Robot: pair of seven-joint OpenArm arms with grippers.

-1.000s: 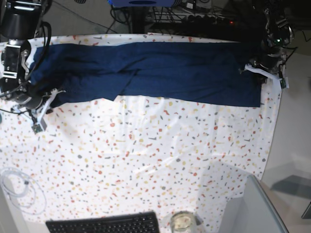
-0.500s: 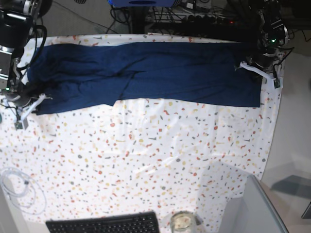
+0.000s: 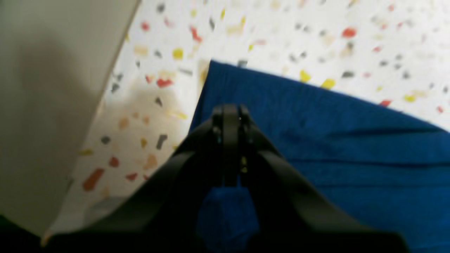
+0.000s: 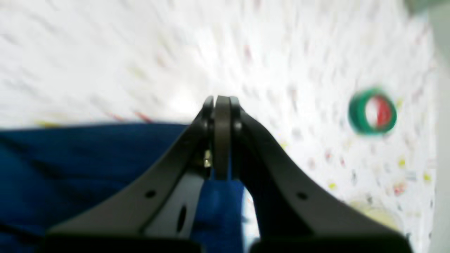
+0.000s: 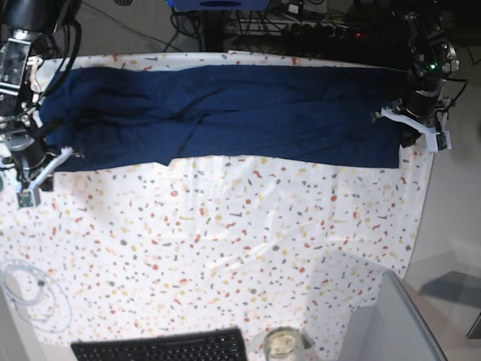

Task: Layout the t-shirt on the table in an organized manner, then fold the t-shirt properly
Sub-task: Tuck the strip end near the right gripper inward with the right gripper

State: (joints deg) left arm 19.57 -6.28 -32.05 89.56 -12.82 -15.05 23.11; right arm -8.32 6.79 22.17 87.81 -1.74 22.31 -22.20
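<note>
L gripper (image 3: 230,112): fingers pressed together, nothing between them, the t-shirt (image 3: 334,147) lying on the table below. R gripper (image 4: 219,103): fingers likewise together, empty, the navy fabric lying on the table below; view blurred.

In the left wrist view the shirt's corner lay just ahead of the tips, on the table (image 3: 281,31), w/ the table's edge and a grey floor off to one side. In the right wrist view the shirt's edge ran level w/ the tips; beyond it speckled cloth and a green-and-red ring (image 4: 372,110), well apart from the shirt.

Base view: t-shirt (image 5: 248,113) stretched as a long navy band across the far part of the table (image 5: 225,241), L gripper (image 5: 406,128) at its end on the view's right, R gripper (image 5: 45,154) at the other end. Near side of the cloth bare of shirt; black keyboard (image 5: 161,348), glass jar (image 5: 283,344) and a coil of white cable (image 5: 30,289) sat along the near edge.
</note>
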